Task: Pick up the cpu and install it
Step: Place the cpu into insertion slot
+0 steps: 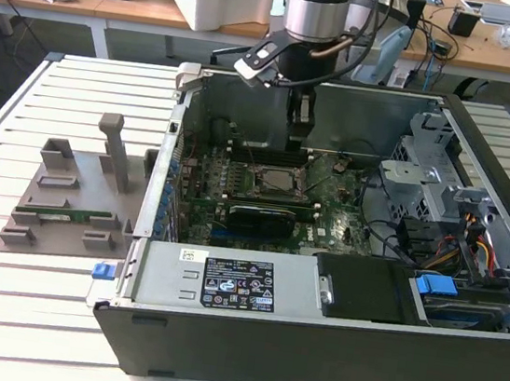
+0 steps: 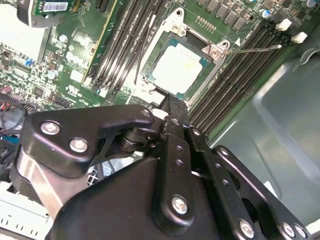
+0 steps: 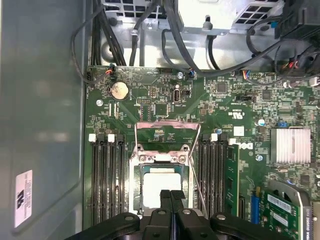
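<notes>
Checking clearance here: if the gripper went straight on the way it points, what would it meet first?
Probably the cpu, near its edge, lying in the open socket; how high the gripper sits above it is unclear.

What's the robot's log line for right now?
flat square silvery-white cpu: sitting in green board's socket | black claw: shut, close above cpu

Heads up: your light's even room light from above, bright on the slatted surface point(image 1: 30, 330) in the exterior view, but the floor of the case point(image 1: 308, 357) below the fingers point(image 1: 298, 135) sits in shade. In both wrist views the cpu point(image 2: 177, 67) lid just ahead of the fingers glares almost white. In the first wrist view the far end of the case, well beyond the fingers, blows out, and in the second the black fingers catch only small highlights on their screws point(image 2: 180, 204).
</notes>
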Action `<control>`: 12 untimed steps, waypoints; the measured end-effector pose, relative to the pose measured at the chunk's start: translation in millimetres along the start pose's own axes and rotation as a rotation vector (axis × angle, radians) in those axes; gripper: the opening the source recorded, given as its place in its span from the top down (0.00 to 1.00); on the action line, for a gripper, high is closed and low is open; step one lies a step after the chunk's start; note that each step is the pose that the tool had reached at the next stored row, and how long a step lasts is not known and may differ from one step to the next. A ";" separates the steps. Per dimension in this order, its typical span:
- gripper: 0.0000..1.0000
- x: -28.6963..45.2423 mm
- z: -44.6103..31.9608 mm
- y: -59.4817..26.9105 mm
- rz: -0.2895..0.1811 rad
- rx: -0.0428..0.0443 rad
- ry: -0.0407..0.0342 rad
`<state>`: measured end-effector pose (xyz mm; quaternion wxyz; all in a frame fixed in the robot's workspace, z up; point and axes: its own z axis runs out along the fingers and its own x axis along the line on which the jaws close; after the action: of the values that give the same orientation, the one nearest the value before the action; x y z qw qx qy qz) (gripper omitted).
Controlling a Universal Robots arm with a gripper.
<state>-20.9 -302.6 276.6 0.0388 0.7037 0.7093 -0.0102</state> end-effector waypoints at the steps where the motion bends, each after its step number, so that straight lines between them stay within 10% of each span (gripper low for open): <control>1: 0.89 -0.2 -2.2 0.1 0.000 0.0000 -0.0001; 12: 0.89 -2.2 -31.3 1.3 0.000 -0.0001 0.0002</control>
<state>-20.8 -302.6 308.0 0.0387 0.7037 0.7093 -0.0101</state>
